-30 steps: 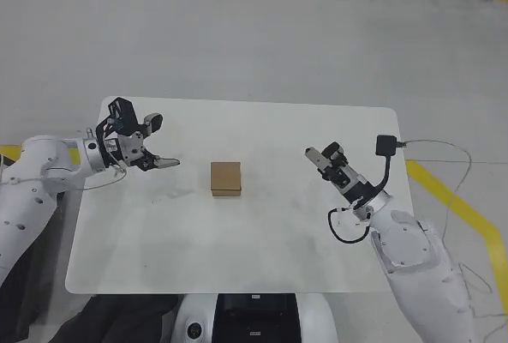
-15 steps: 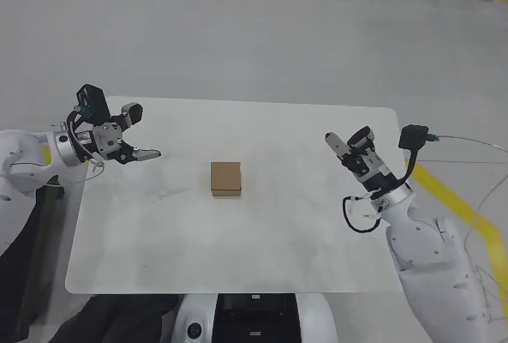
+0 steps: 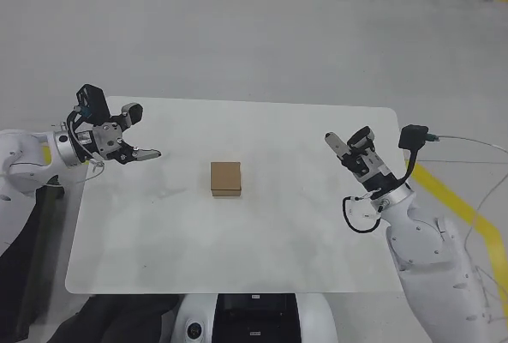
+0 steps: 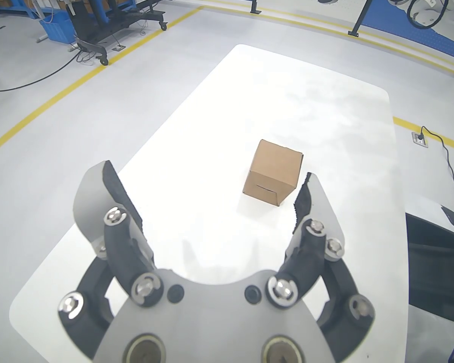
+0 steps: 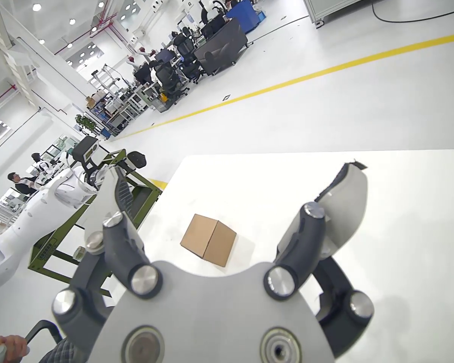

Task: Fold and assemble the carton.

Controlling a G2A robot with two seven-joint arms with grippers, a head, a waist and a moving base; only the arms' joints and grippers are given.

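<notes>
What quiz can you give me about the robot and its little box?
1. True or false: the carton stands closed on the white table.
2. Pick one. The left tool is: A) open and empty, B) shut on the carton, C) pressing down on the carton's top.
3. Fill the gap: the right tool is open, and the carton sits ___ the two tools, touching neither.
Key: 1 true; 2 A; 3 between.
</notes>
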